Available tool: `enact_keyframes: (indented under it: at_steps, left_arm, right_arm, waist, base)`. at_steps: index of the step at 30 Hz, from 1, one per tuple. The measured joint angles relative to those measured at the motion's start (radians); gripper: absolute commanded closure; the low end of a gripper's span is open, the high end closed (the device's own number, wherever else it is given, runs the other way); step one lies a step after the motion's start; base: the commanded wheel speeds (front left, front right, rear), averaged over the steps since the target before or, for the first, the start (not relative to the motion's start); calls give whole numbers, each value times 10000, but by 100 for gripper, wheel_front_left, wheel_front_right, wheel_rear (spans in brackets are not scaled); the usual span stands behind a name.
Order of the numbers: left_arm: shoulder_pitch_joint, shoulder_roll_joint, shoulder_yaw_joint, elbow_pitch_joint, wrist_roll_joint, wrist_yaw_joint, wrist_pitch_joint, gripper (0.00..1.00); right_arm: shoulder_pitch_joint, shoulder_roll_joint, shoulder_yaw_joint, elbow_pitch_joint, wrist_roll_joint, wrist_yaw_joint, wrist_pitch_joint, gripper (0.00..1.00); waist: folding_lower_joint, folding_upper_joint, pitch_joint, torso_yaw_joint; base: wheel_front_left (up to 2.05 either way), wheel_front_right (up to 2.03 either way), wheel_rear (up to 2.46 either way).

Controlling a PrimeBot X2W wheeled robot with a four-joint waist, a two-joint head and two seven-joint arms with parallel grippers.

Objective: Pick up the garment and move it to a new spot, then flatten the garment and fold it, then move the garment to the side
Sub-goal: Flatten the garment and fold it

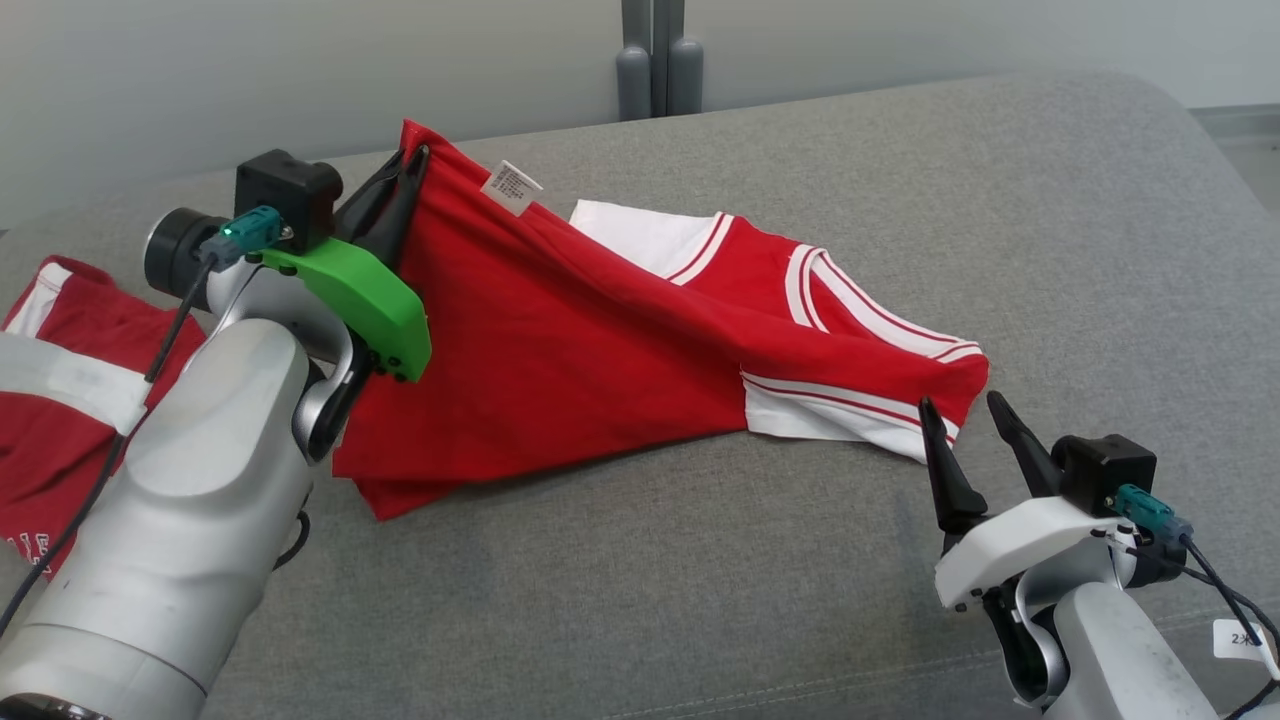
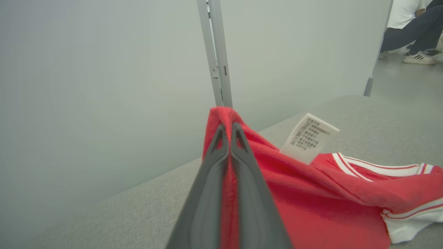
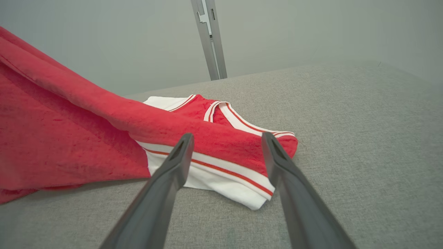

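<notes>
Grey, coarse-woven upholstery covers the broad padded surface, which rounds off at its far corner before a pale matte wall and a slim metal post. On it lies the garment, a soft red jersey with white sleeves and white-striped trim, bunched toward the right, with its left corner raised. The left gripper is clamped tight on that raised red hem. The right gripper stands spread wide, holding nothing, just beside the white sleeve cuff. A white rectangular care label sticks up from the hem; its tiny print is unreadable. A second red garment lies at far left.
</notes>
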Motion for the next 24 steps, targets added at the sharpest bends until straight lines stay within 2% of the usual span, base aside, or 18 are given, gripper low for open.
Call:
enact_keyframes:
  at_steps: [6, 10, 18, 24]
  left_arm:
    - [782, 186, -134, -1394, -44, 313, 282, 100]
    - [1412, 462, -132, -2451, -88, 725, 357, 100]
    - [3467, 1043, 117, -5049, -255, 2021, 77, 100]
    - [5190, 1241, 138, -6385, -431, 2861, -161, 100]
  right_arm:
    - [157, 23, -94, 136, 2, -2, -38, 0]
    - [180, 46, -105, 163, 12, -2, -46, 0]
    - [390, -36, -242, 155, 33, 0, -21, 0]
    - [406, -142, -370, 75, 63, -2, 65, 0]
  waist:
    - [0, 0, -334, 307]
    - [0, 0, -482, 450]
    - [0, 0, -582, 710]
    - [0, 0, -581, 1035]
  base:
    - [0, 0, 0]
    - [0, 0, 0]
    - [0, 0, 0]
    - [0, 0, 0]
